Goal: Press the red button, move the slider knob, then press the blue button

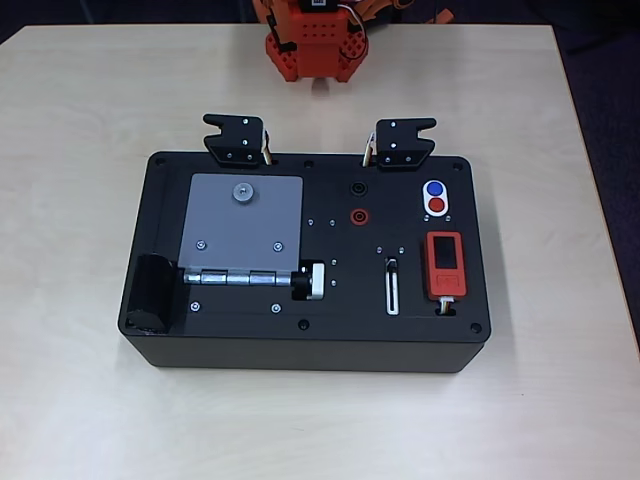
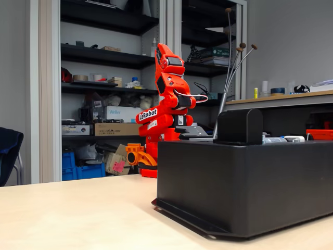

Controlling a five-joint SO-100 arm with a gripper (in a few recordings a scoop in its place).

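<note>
Black plastic box (image 1: 310, 345) sits mid-table with bare pale wood all round its edges. Its small round red button (image 1: 436, 205) touches the blue button (image 1: 434, 188) near the right edge, the tiny black slider knob (image 1: 392, 264) just left. Folded orange arm (image 2: 166, 104) stands behind; I cannot tell if its gripper is open.

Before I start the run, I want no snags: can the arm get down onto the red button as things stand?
Probably yes. The red button lies bare on the black box top, beside the blue button. The orange arm is folded upright behind the box, and nothing stands over the button.
</note>
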